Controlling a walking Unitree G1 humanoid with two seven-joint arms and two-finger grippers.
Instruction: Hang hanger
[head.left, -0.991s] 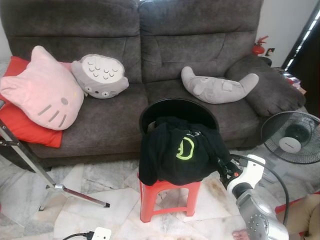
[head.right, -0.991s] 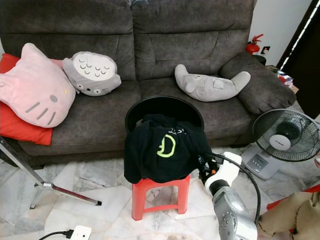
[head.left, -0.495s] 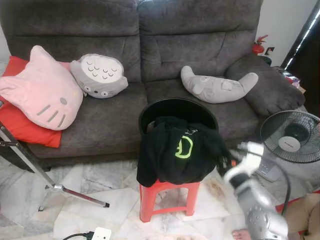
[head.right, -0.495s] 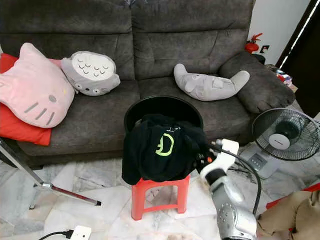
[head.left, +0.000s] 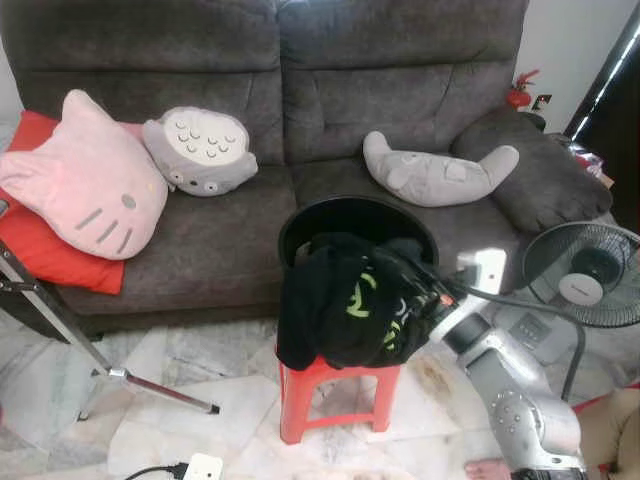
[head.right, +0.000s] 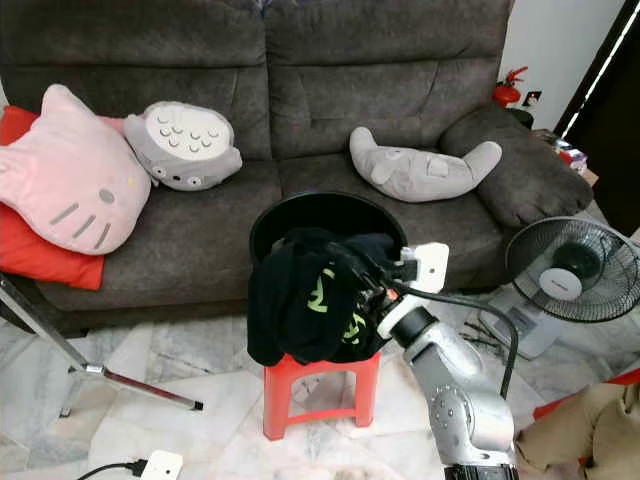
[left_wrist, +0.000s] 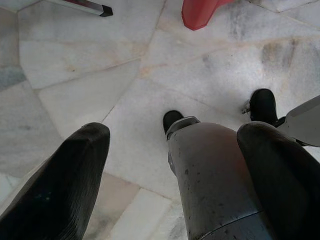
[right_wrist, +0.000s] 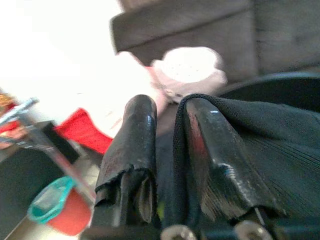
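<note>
Centre of the head views: I see my right gripper (head.right: 352, 262) clamped on the black garment with green print (head.left: 345, 305), a fold pinched between its fingers (right_wrist: 131, 145). The garment lies heaped in and over the round black basin on the red plastic stool (head.left: 335, 392), before the grey sofa (head.left: 300, 90). I cannot make out a hanger. My left gripper (left_wrist: 170, 170) hangs spread wide over marble floor (left_wrist: 90, 95).

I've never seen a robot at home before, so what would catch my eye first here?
Probably the silver right arm's end effector pinching a black garment with neon-green print, heaped in and over a black basin on a red stool before the grey sofa. Next, the big pink cat cushion at the sofa's left end.
</note>
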